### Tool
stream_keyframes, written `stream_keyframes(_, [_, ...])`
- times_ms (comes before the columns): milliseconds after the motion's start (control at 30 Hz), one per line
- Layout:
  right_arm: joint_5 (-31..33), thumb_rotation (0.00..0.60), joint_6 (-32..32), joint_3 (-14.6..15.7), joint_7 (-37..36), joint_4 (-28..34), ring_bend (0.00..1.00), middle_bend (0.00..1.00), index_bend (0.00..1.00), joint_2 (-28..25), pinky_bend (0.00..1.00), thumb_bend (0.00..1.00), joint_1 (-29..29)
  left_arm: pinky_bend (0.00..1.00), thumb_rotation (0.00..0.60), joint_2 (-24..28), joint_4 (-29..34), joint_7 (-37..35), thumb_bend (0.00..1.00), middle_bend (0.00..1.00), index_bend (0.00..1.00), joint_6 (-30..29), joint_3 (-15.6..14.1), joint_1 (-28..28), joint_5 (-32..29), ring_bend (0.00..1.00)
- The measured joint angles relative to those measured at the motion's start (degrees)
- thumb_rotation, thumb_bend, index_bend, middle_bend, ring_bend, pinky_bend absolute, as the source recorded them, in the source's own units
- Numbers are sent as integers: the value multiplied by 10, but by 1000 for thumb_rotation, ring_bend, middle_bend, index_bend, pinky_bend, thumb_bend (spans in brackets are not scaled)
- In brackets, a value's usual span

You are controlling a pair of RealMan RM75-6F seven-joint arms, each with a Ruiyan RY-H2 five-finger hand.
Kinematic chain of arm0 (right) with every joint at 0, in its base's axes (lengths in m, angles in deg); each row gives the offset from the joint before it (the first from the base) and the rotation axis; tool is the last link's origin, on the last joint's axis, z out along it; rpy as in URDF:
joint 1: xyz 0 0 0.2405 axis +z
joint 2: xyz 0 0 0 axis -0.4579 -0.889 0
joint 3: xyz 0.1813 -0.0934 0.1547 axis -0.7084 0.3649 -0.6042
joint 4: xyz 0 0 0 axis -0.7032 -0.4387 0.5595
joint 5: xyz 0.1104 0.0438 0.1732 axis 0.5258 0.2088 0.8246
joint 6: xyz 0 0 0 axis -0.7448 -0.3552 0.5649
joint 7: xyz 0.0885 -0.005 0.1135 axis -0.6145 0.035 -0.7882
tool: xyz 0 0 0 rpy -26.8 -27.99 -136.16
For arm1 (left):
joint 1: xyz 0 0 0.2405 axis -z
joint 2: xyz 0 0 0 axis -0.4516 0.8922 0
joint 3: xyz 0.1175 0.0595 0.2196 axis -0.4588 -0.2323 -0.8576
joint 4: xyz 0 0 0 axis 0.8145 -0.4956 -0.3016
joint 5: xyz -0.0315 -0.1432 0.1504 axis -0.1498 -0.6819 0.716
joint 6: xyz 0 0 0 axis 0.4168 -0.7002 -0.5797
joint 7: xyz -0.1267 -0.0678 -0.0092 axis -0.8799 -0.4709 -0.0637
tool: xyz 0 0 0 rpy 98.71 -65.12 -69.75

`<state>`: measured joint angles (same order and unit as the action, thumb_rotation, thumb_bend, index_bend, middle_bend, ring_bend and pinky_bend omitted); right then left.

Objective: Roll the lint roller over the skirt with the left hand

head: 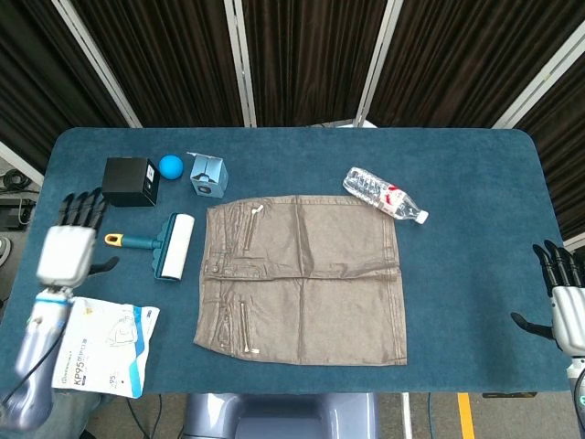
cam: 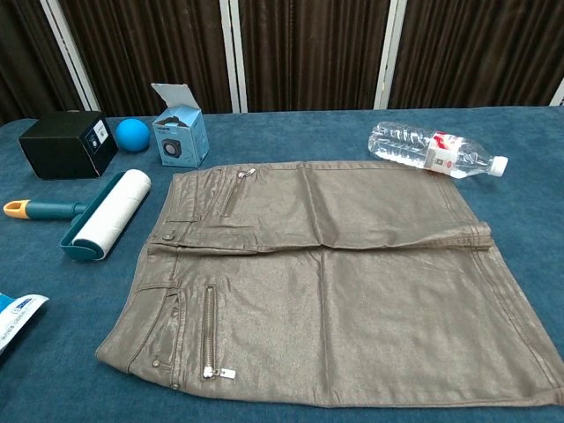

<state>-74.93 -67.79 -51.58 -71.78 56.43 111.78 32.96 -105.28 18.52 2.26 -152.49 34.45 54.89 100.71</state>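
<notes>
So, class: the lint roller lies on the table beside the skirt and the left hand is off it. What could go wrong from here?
1. The left hand is open and away from the lint roller; its thin handle lies flat, so a grip may slip.
2. The black box, the ball and the small blue box sit near the roller, so a reach could knock them.
3. The skirt lies loose and may bunch under the roller.

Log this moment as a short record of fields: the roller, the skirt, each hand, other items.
lint roller: lies flat on the table beside the skirt's waistband edge, unheld
skirt: spread flat at table centre
left hand: open, fingers apart, raised clear of the roller handle
right hand: open, at the table's right edge
other items: black box, blue ball, small blue carton, water bottle, mask packet
</notes>
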Motion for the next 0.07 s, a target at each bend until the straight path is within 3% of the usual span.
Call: stream_keyframes(67, [-1,600,-2,0,1,0,0,0,0,0,0,0,0,0,600,6,16,-6,0,0,0,-50,-9,-41,32,0])
